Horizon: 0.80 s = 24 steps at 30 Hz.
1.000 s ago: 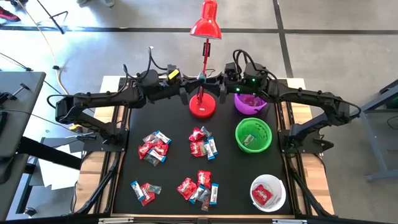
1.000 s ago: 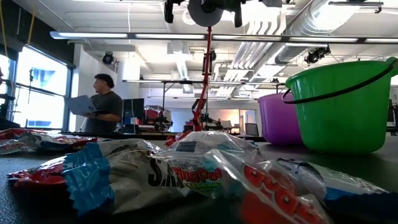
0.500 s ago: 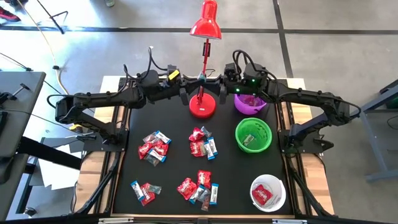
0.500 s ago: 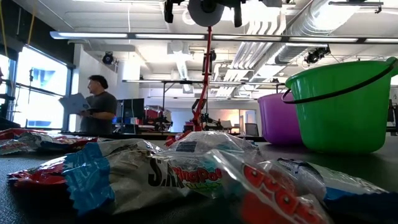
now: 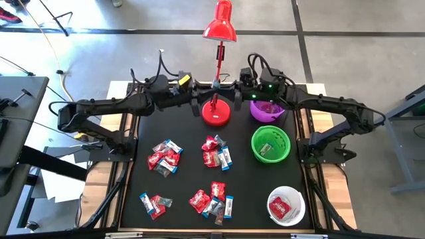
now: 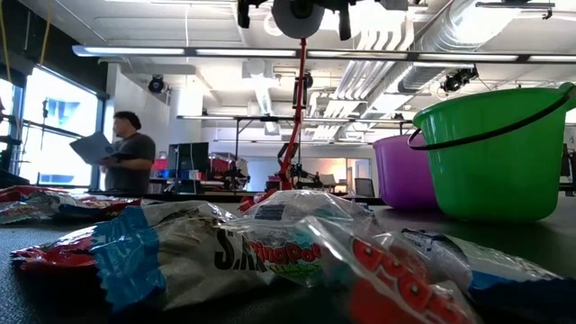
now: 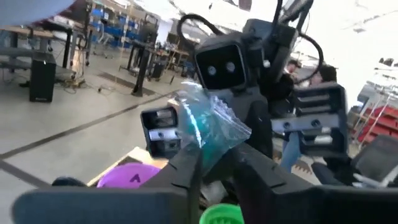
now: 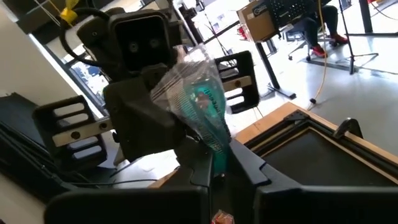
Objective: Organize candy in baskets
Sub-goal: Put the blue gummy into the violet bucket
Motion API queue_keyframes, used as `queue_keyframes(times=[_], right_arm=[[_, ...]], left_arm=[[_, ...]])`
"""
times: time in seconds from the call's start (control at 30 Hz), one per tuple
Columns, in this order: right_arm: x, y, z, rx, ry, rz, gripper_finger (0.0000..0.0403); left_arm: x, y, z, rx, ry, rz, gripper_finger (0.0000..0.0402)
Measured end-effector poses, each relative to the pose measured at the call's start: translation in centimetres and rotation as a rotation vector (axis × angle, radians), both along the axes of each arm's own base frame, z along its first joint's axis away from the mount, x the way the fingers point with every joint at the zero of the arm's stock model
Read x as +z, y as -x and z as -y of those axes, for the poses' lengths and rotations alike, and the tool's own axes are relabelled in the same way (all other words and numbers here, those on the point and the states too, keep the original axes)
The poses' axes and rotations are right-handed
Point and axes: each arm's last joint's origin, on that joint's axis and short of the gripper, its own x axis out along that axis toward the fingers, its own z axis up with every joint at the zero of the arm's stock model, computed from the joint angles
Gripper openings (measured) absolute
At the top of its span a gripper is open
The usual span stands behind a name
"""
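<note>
**Sweet caught between two grippers at the back of the table**

High view: the left gripper [image 5: 201, 95] and the right gripper [image 5: 234, 91] are met nose to nose behind the red desk lamp [image 5: 216, 114], just beside the purple basket [image 5: 254, 113]. The held piece cannot be made out here. Loose candy [image 5: 165, 157] is spread in clusters over the black mat; the green basket [image 5: 256, 135] and the white basket [image 5: 272, 198] are well apart from the meeting point.

Low view: wrappers up close and two baskets are shown; a person [image 6: 126, 162] is seen far off.

Left wrist view: a teal-and-clear wrapped sweet [image 7: 208, 127] is seen at the left fingertips, the purple basket below. Whether that pincer is clamped or loosened cannot be told.

Right wrist view: the right jaws are pressed together on the sweet's lower edge.

Judged a handover. The wrapper should be gripped well in before the other side is released, and no pull should be made while both hold, or the wrapper may slip free or tear.
</note>
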Motion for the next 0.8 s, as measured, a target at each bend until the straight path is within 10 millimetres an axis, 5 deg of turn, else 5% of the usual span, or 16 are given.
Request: queue_keyframes(times=[0.37,0.8], right_arm=[[-0.9,3.3,1.9,-0.115,-0.123,-0.221,0.0014],[-4.8,10.5,3.7,-0.463,-0.296,-0.852,0.0014]], left_arm=[[0.6,2.7,0.5,0.003,0.028,-0.123,0.0119],[1.1,4.3,0.8,0.015,0.019,-0.166,0.0118]])
